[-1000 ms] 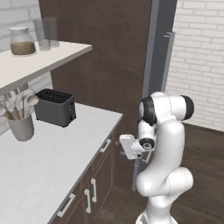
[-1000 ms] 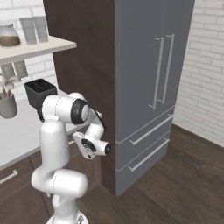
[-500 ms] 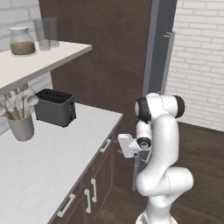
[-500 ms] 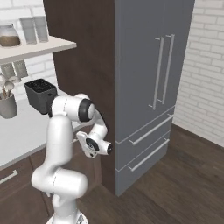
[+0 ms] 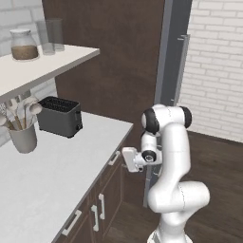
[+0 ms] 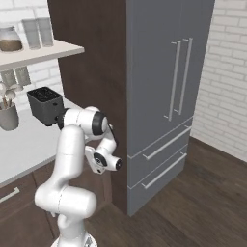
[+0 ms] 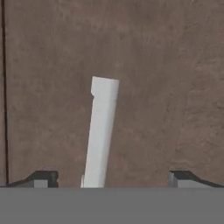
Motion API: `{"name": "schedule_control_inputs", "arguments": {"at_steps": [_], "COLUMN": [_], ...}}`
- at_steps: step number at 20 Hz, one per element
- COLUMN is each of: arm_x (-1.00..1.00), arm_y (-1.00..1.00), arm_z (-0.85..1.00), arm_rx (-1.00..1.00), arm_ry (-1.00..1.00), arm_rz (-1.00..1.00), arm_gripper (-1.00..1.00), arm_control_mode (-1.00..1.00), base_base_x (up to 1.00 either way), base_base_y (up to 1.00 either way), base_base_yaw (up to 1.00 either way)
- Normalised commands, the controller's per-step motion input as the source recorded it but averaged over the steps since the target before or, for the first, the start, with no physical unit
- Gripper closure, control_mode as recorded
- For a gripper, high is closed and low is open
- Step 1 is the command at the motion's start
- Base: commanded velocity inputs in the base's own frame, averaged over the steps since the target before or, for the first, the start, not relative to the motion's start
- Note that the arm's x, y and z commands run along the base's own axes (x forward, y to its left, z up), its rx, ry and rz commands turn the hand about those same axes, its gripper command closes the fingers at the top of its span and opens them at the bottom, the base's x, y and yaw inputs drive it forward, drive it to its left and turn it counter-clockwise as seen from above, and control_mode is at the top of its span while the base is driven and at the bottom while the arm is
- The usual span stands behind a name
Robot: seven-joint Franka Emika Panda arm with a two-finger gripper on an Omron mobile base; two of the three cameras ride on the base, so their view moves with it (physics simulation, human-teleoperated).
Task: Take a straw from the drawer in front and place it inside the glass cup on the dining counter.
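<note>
2 fingertips (image 7: pixel 41 178) of end effector (image 7: pixel 111 179) standing wide apart, gripping nothing, facing drawer (image 7: pixel 166 87) front with silver handle (image 7: pixel 101 131) between them.

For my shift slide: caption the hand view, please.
Open gripper faces the dark wood drawer front, its silver bar handle between the fingertips.

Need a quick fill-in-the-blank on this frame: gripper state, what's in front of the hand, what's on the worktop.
1. The gripper has its jaws ____, with nothing between them.
2. The hand camera faces a dark brown drawer front whose handle is ____ in colour.
3. The black toaster stands on the white ____.
4. The utensil holder stands to the ____ of the toaster in the left base view.

Missing words: open; silver; worktop; left
</note>
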Motion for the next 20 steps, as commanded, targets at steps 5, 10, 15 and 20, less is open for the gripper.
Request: {"name": "schedule_control_inputs", "arguments": {"at_steps": [5, 10, 15, 20], "arm_x": [0.2, 0.17, 0.22, 0.21], "arm_y": [0.16, 0.23, 0.33, 0.3], "arm_z": [0.0, -0.05, -0.19, -0.4], "arm_rx": [0.0, 0.0, -0.02, -0.07], "arm_ry": [0.0, 0.0, 0.0, 0.0], "arm_rz": [0.0, 0.0, 0.0, 0.0], "arm_gripper": [-1.0, -1.0, -1.0, -1.0], "arm_control_mode": [-1.0, -1.0, -1.0, -1.0], "base_base_x": [0.0, 0.0, 0.0, 0.0], "base_base_y": [0.0, 0.0, 0.0, 0.0], "base_base_yaw": [0.0, 0.0, 0.0, 0.0]}}
